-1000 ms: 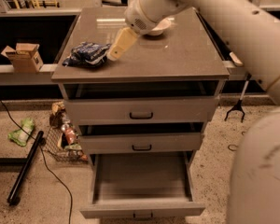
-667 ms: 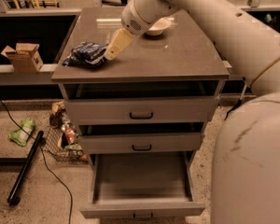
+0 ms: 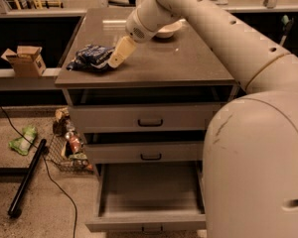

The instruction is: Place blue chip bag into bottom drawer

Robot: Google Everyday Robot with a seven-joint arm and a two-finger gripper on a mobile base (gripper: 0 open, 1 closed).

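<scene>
Blue chip bag [image 3: 92, 57]: crumpled, dark, shiny, pale markings. Lies at front-left corner of cabinet top [image 3: 184, 66], close to both edges. Gripper [image 3: 115, 58] touches bag's right side; its grip cannot be told. Bottom drawer [image 3: 146, 197] pulled out, grey floor showing. Open countertop to the right.

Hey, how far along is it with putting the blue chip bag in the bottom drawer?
Done: the bottom drawer stands pulled out. In hand: the pincer is at the edge of the bag, which lies on the cabinet top; whether it grips it, I can't tell. Left: lift the bag, lower it into the drawer, let go.
</scene>
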